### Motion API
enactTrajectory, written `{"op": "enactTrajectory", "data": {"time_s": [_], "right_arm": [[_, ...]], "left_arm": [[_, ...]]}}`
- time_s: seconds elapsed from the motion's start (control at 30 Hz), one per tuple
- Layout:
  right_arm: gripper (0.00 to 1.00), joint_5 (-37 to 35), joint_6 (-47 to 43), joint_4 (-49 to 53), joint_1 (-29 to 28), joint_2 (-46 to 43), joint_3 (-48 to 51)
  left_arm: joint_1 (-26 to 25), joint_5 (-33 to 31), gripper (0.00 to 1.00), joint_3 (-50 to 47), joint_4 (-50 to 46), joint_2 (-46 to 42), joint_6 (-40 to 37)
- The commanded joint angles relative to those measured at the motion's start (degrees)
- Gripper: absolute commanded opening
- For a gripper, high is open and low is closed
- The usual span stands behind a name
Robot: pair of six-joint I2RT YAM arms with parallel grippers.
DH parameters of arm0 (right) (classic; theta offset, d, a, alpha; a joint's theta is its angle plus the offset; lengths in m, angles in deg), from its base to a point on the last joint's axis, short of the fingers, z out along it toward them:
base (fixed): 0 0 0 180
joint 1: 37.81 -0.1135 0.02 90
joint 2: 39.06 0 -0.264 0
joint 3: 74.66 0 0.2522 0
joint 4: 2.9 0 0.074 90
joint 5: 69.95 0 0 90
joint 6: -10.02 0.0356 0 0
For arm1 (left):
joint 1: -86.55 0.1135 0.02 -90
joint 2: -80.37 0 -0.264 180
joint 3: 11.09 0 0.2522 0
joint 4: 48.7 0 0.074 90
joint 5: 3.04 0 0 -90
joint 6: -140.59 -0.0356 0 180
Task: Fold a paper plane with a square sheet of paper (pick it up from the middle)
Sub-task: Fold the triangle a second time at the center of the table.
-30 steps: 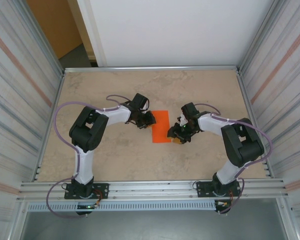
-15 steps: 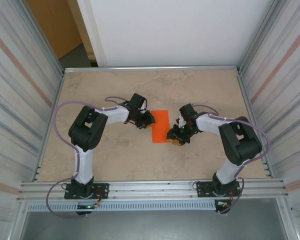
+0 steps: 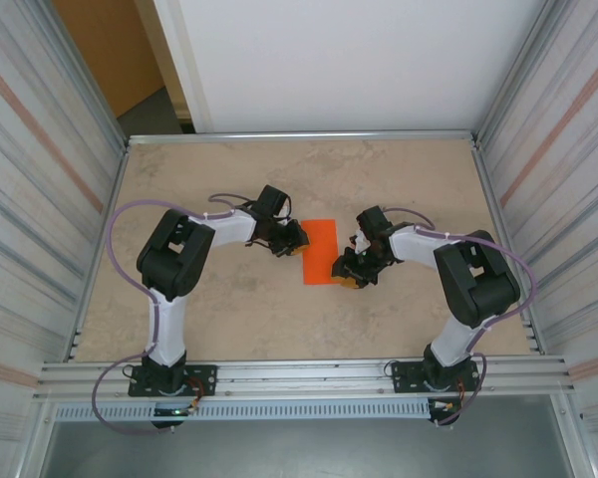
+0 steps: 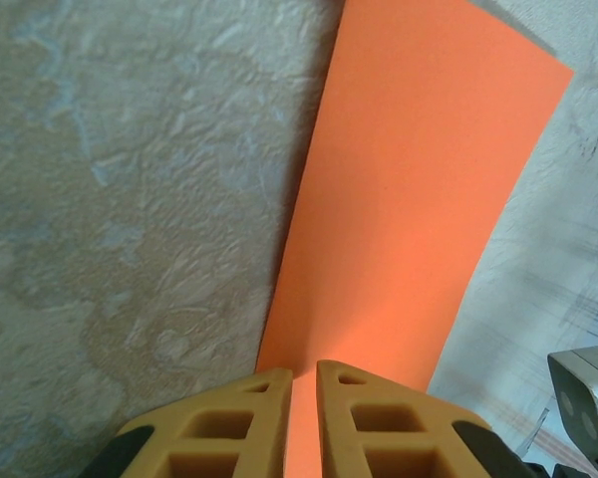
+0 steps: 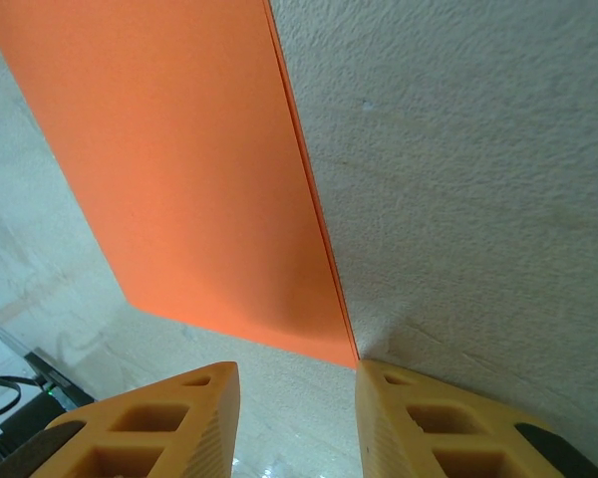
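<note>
**Left side pinned, right side lining up on the corner**

The square sheet of paper [image 3: 321, 251] lies in the middle of the table [image 3: 399, 179], between my two arms. It now shows as a narrow orange rectangle, and along its right edge I see two layers, so I judge the first fold in half is done.

My left jaws are almost together, with only a thin slit between them, and the sheet's left edge runs under the left finger's tip. I read this as a press on the paper from above. The reason is plain: thin paper slides on a smooth table, so one side has to be anchored while the other side is worked. A shadow along that edge suggests the sheet is raised a little there.

My right jaws stand apart and hold nothing. They sit low by the near right corner of the sheet, with the corner's tip just ahead of the gap between them. I take this as lining up to catch that corner for the next crease.

Compared with a second ago, my right arm [image 3: 473, 284] has crept inward toward the sheet, and its jaws have drawn somewhat closer together. My left arm [image 3: 179, 264] has barely shifted, and the sheet lies where it did.
</note>
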Motion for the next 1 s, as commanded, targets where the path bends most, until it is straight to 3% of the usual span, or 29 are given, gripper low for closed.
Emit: {"op": "enactTrajectory", "data": {"time_s": [0.0, 0.23, 0.5, 0.8, 0.97], "right_arm": [[0.35, -2.09, -1.95, 0.84, -0.43, 1.82, -0.85], [0.34, -2.63, -2.3, 1.19, -0.41, 1.13, -0.92], [0.34, -2.56, -2.39, 1.19, -0.3, 0.71, -0.77], [0.34, -2.59, -2.3, 0.46, 0.26, -0.95, 0.03], [0.3, -1.91, -2.13, -0.31, 0.28, 0.04, -0.01]], "left_arm": [[-0.28, -2.59, 0.17, -1.71, -2.64, 0.05, -2.18], [-2.23, -3.74, 0.25, 0.1, -0.74, -5.52, -7.53], [-1.79, -5.0, 0.25, 5.32, -4.48, -0.26, -9.17], [-1.42, -11.94, 0.21, 6.85, -11.63, 4.37, -5.61], [-1.1, -12.74, 0.19, 5.46, -12.62, 5.61, -2.91]]}}
